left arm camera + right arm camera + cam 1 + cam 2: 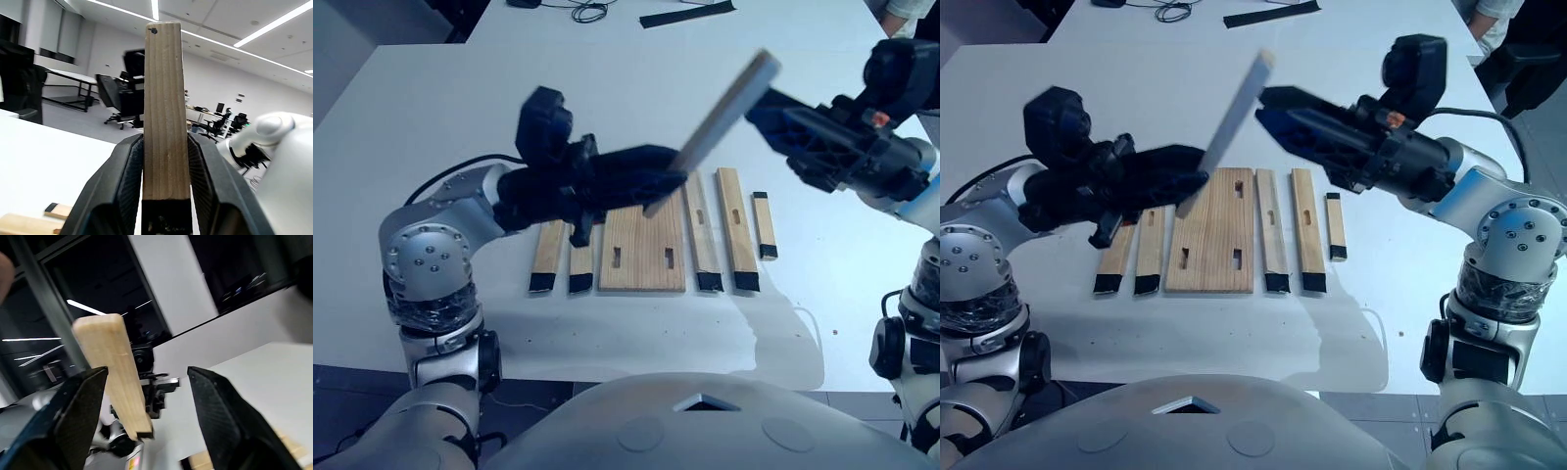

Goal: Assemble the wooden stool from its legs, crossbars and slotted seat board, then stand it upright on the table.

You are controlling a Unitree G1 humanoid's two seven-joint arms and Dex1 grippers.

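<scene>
My left gripper (656, 184) is shut on the lower end of a pale wooden crossbar (724, 108), held above the table and slanting up toward the right. In the left wrist view the crossbar (166, 112) sits clamped between both fingers (122, 186). My right gripper (1268, 110) is open beside the crossbar's upper end; its wrist view shows the crossbar (115, 377) between the spread fingers (220, 421). The slotted seat board (642, 240) lies flat below, with two legs on its left and two slotted legs (736, 230) plus a short piece (764, 225) on its right.
The white table (431, 108) has free room on the left and behind the parts. A black strip (687, 14) and cables (587, 10) lie at the far edge. The parts lie close to the near edge (636, 348).
</scene>
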